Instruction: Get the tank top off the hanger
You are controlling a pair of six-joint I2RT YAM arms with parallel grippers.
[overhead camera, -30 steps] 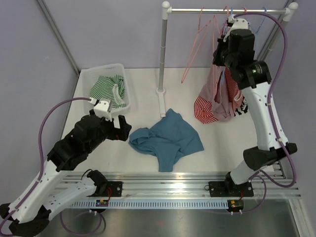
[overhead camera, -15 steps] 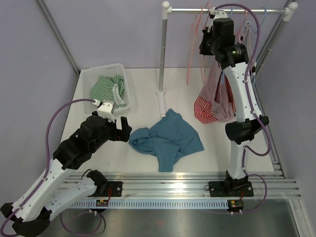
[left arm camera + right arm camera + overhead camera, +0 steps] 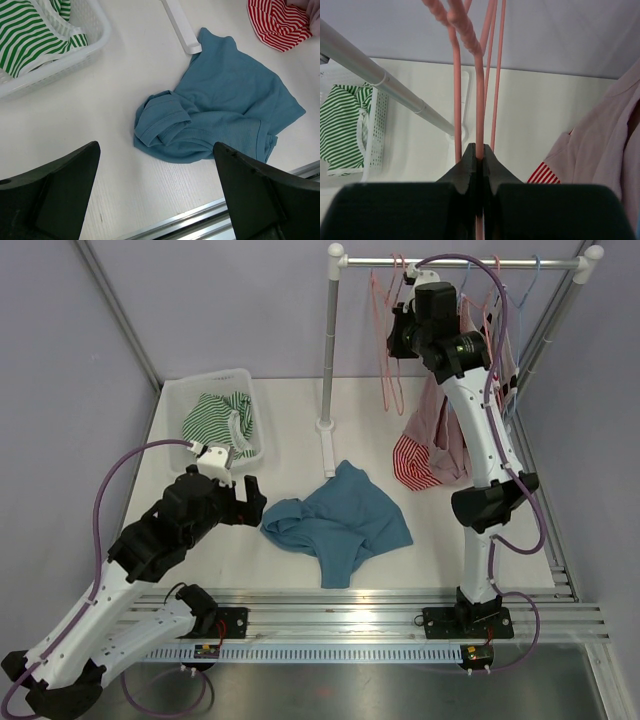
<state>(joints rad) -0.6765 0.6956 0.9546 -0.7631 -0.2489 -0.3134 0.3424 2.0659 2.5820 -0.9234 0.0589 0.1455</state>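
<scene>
Right gripper (image 3: 478, 152): we're clamping the pink hanger (image 3: 479, 80) wire
Left gripper (image 3: 156, 147): we're idling, jaws spread wide
Tank top (image 3: 614, 145): looking soft, light, limp; we're favouring a strap hold

- The left arm (image 3: 130, 550) is extending low from the near-left corner toward the desk centre.
- The left gripper (image 3: 160, 200) is hovering above the desk, jaws spread wide.
- The right arm (image 3: 490, 430) is rising steeply from the near edge toward the far edge.
- The right gripper (image 3: 477, 152) is clamping its jaws on a thin hanger (image 3: 479, 100) wire.
</scene>
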